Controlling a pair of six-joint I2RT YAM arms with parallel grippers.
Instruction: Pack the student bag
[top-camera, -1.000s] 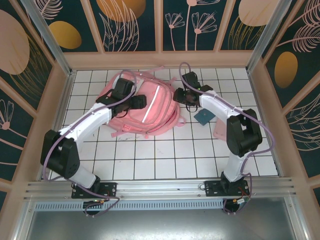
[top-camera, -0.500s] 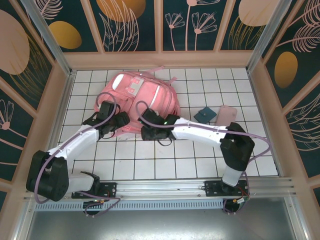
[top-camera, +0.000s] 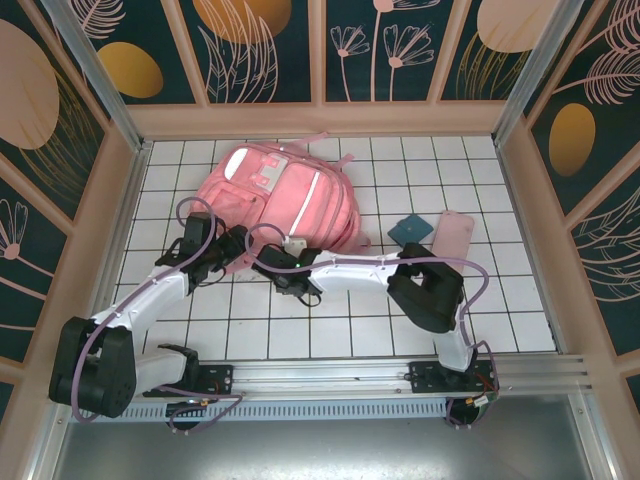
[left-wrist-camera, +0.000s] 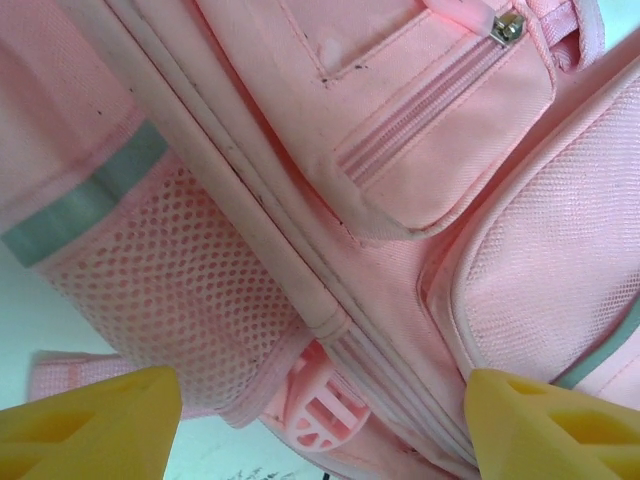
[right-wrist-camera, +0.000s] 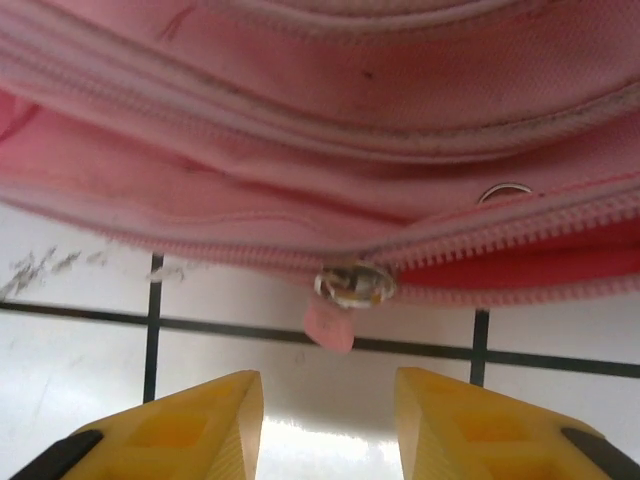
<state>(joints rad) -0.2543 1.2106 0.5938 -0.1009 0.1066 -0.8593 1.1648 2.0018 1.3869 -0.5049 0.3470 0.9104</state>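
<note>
The student bag (top-camera: 285, 195), a large pink backpack, lies on the white tiled floor at the back centre. My left gripper (top-camera: 233, 245) is at its near-left corner. In the left wrist view this gripper (left-wrist-camera: 320, 440) stands open wide, its yellow fingertips (left-wrist-camera: 90, 420) spanning the mesh side pocket (left-wrist-camera: 170, 280) and a pink plastic buckle (left-wrist-camera: 315, 415) without closing on them. My right gripper (top-camera: 268, 256) is at the bag's near edge. It (right-wrist-camera: 330, 420) is open just below the metal zipper slider (right-wrist-camera: 353, 283) and its pink pull tab (right-wrist-camera: 330, 325), nothing between the fingers.
A dark teal booklet (top-camera: 410, 231) and a pale pink flat case (top-camera: 452, 236) lie on the tiles to the right of the bag. Wooden frame walls (top-camera: 525, 200) close in the floor on three sides. The zipper gapes red to the slider's right (right-wrist-camera: 560, 265).
The right arm swung from the bag's far right side round to its near edge and its jaws narrowed. The left arm drew back to the near-left corner. The bag stayed about where it was.
</note>
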